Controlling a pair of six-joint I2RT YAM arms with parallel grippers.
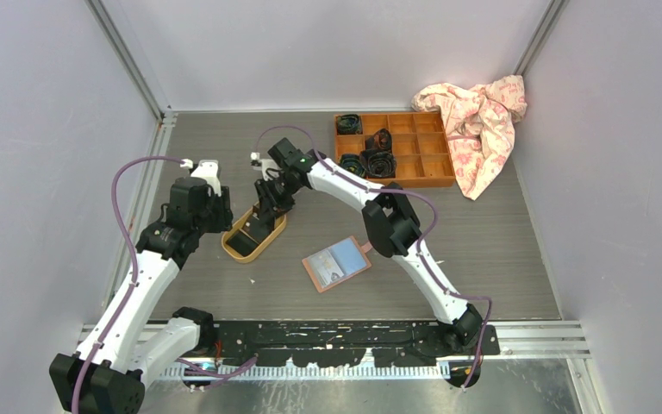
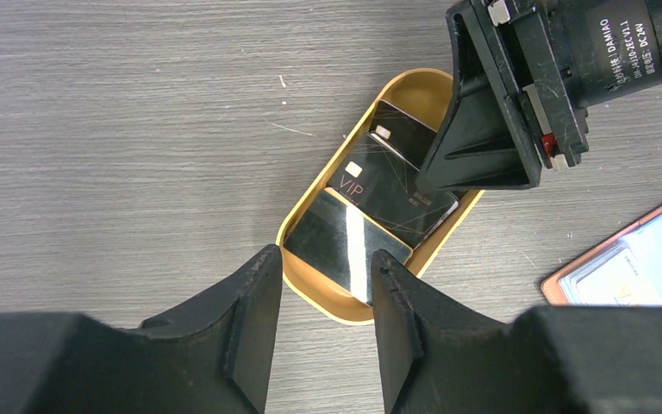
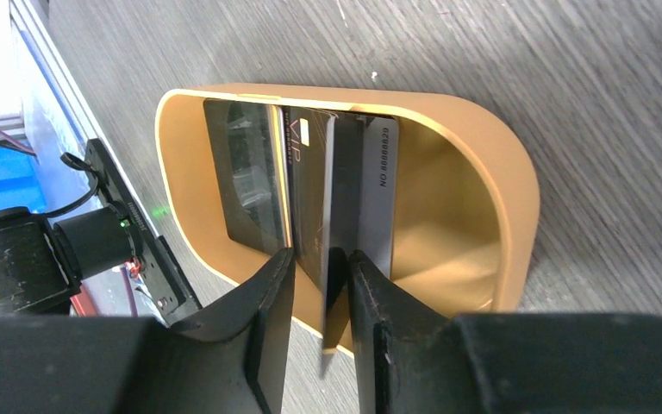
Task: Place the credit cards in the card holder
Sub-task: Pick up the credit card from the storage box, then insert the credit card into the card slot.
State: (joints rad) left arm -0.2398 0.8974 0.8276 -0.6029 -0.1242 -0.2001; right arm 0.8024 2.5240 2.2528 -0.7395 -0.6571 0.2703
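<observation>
Credit cards [image 2: 379, 194] in the yellow tray [image 2: 409, 86]; right claw [image 3: 321, 259] straddles one stood on edge, we can't tell if clamped. Left claw [image 2: 326, 259] open, empty, over tray's end. Card holder [image 1: 336, 264] open on desk [image 1: 483, 241] nearby.

Right claw [image 1: 267, 216] down in yellow tray [image 1: 238, 254]; card holder [image 1: 336, 264] beside.

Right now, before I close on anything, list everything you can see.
credit cards: at least three, black and silvery, in the tray
tray: one, yellow, left of centre
card holder: one, pink, open flat, right of the tray
compartment box: one, orange-brown, far right
black round items: about four, in the box
cloth: one, pink-patterned, beside the box
left end effector: one, black, open, at the tray's end
right end effector: one, black, fingers astride an upended card in the tray
</observation>
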